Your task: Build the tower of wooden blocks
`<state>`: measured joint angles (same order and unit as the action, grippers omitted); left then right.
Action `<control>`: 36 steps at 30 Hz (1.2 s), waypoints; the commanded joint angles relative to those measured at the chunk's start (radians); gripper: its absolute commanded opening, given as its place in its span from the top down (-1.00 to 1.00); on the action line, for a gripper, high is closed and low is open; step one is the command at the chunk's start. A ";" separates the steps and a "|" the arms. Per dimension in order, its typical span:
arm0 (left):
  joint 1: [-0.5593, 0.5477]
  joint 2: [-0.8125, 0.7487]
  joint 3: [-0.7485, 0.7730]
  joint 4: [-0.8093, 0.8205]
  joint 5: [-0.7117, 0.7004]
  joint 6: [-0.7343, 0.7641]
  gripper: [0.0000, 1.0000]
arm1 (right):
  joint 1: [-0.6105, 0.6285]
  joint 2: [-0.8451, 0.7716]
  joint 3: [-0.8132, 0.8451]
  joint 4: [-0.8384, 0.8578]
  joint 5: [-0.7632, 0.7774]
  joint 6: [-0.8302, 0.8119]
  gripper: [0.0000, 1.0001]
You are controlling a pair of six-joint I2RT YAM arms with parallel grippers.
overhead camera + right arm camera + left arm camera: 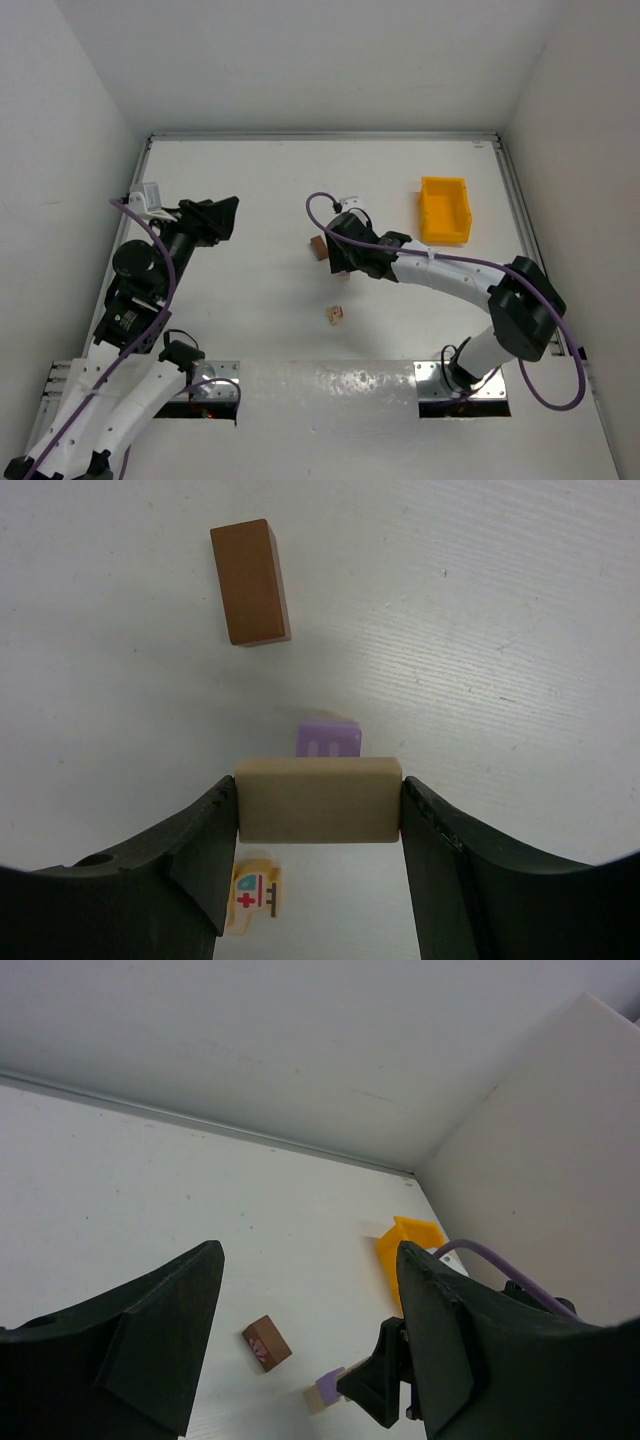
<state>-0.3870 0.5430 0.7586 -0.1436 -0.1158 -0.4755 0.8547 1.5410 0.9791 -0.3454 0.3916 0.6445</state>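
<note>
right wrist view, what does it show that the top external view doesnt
Only the right wrist view: the tan block clamped in the right gripper, with a purple block partly hidden behind it. Only the top external view: the yellow bin and the open left gripper. Both: the dark brown block and a pale marked block lying apart from it.

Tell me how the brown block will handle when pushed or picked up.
The brown block looks like solid wood, so it is probably rigid and light. Lying flat on a long face, it should slide rather than tip or roll. Its flat, parallel sides should be easy to grip.
</note>
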 commanded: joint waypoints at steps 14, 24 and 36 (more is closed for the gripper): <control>-0.024 -0.002 0.021 0.015 -0.013 0.012 -0.34 | 0.007 0.039 0.050 0.025 0.012 0.023 -0.13; -0.030 0.006 0.022 0.010 -0.018 0.014 -0.34 | 0.007 0.076 0.078 0.022 0.016 0.017 -0.14; -0.033 0.012 0.025 0.009 -0.022 0.014 -0.34 | 0.004 0.096 0.089 0.006 0.036 0.014 -0.16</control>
<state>-0.4072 0.5518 0.7589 -0.1585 -0.1329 -0.4747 0.8551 1.6257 1.0237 -0.3458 0.4053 0.6548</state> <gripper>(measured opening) 0.672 0.587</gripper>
